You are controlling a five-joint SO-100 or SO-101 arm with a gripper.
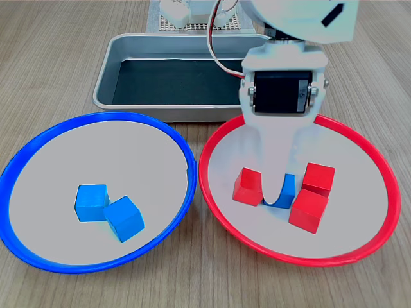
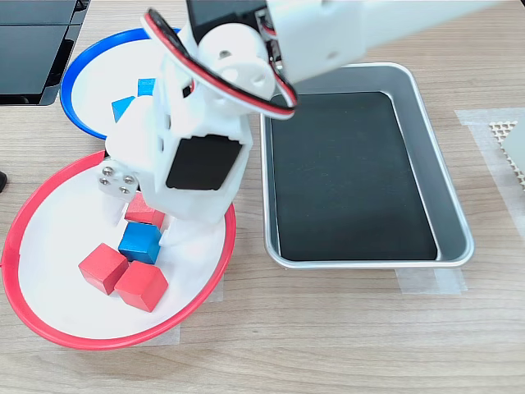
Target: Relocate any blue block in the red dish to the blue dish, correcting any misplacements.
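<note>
The pincer [image 2: 138, 231] stands wide, its fingers either side of the blue block [image 2: 140, 244] in the red dish [image 2: 33, 316].

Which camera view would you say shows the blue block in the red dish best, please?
The second exterior view: the blue block shows its top and a side between the open fingers. In the first exterior view, a finger hides most of the block.
</note>
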